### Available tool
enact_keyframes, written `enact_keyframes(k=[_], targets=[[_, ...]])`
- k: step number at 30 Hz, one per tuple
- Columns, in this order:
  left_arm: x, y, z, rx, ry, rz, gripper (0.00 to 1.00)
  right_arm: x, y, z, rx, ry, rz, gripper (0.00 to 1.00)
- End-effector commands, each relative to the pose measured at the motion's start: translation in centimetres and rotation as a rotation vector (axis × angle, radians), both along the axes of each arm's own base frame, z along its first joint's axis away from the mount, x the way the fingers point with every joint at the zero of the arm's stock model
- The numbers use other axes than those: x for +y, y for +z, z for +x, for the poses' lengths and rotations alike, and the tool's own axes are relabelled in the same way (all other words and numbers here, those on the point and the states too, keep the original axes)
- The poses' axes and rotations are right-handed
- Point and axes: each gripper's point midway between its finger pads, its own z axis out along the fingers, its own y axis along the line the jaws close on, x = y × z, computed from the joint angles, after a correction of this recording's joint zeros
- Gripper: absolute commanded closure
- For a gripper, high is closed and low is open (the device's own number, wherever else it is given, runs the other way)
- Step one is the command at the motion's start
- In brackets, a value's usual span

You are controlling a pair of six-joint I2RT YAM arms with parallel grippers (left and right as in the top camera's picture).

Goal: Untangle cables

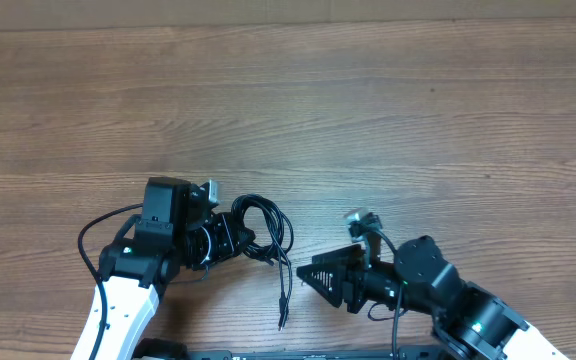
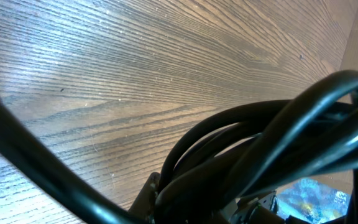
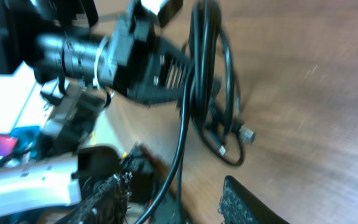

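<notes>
The cables are a tangle of thin black cords near the table's front middle. Loops lie beside my left gripper, and loose ends trail toward the front edge. My left gripper is shut on the bundle's left side. In the left wrist view the cords fill the frame right at the jaw. My right gripper is open just right of the trailing ends. In the right wrist view two cords run down in front of its fingers, and small plug ends rest on the wood.
The brown wooden table stretches far back and to both sides. Thicker black arm wires loop beside the left arm and the right arm. The table's front edge runs just below the cable ends.
</notes>
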Motion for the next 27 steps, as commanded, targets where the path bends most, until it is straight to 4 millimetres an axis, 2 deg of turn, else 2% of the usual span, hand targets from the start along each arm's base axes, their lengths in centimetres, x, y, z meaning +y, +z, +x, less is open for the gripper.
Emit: enact_keyframes(k=[1,5,8,12,15,17,19,22,27], targets=[[-0.1,0.3,0.2,-0.013,-0.003,-0.01,0.96,1.1,0.2,-0.9,0.108,0.053,0.029,0.55],[0.1,0.3,0.5,0.005,0.046,-0.013,0.96,2.0,-1.3,-1.4,0.215,0.068,0.007,0.55],[0.2,0.3,0.8,-0.009,0.05,0.003,0.96,3.1,-1.9,-2.2,0.236,0.127,0.004,0.55],[0.1,0.0,0.6,-0.014,0.041,0.033,0.96,3.8,-1.8,-1.9,0.227,0.138,0.02,0.55],[-0.7,0.2,0.6,-0.028,0.017,0.026,0.96,4.1,-1.4,-1.7,0.209,0.14,0.04,0.66],[-1.3,0.5,0.7,-0.042,0.01,0.013,0.96,4.1,-1.3,-1.7,0.207,0.141,0.041,0.76],[-1.7,0.9,1.1,-0.071,0.001,0.002,0.96,4.1,-1.5,-1.7,0.212,0.14,0.036,0.81],[-2.1,1.7,2.1,-0.102,0.026,-0.03,0.96,3.8,-2.0,-1.9,0.222,0.137,0.013,0.83],[-3.3,3.3,2.7,-0.137,0.01,-0.116,0.96,2.4,-4.6,-0.7,0.245,0.024,-0.098,0.83]])
